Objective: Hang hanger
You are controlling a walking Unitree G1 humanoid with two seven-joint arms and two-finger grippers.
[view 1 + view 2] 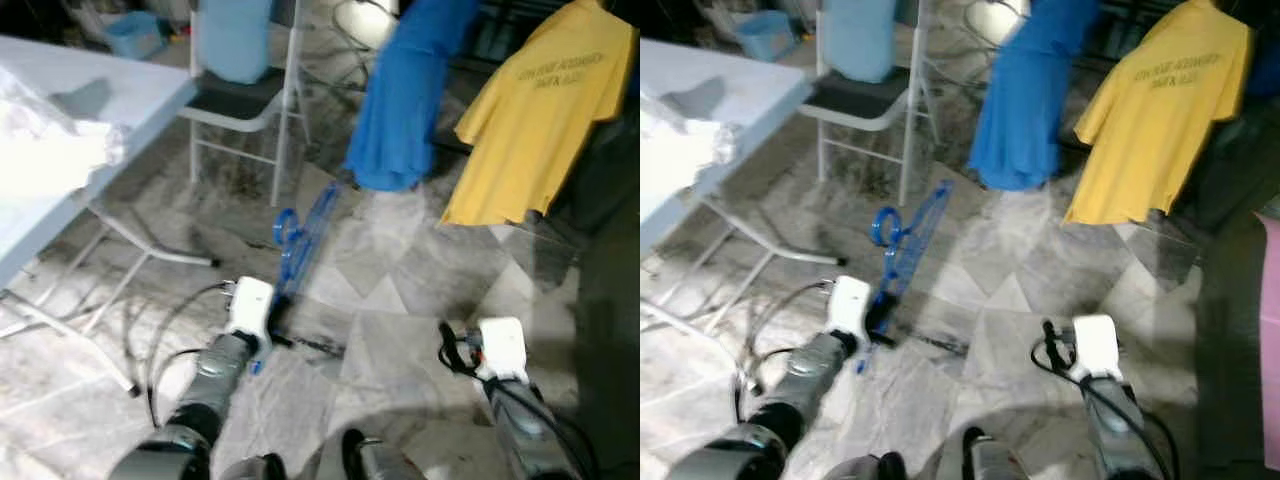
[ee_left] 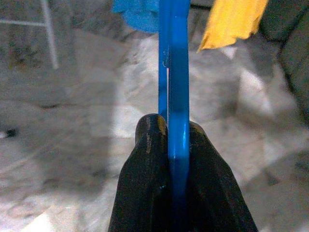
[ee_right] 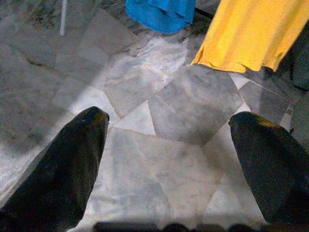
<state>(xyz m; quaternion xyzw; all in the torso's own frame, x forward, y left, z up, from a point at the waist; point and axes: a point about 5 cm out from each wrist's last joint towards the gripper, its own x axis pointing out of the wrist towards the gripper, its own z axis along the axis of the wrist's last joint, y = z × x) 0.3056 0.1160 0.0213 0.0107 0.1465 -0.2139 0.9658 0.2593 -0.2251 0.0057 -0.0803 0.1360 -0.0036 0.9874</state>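
Note:
A blue plastic hanger sticks out forward from my left gripper, high over the marble floor. In the left wrist view both black fingers are shut on the hanger's bar. My right gripper hangs lower right with its fingers spread wide apart over bare floor, holding nothing. Ahead hang a blue garment and a yellow T-shirt, their hems close to the floor.
A folding table with white cloth stands at left, its metal legs on the floor. A white folding chair with a light blue item stands behind it. Dark furniture lies at right.

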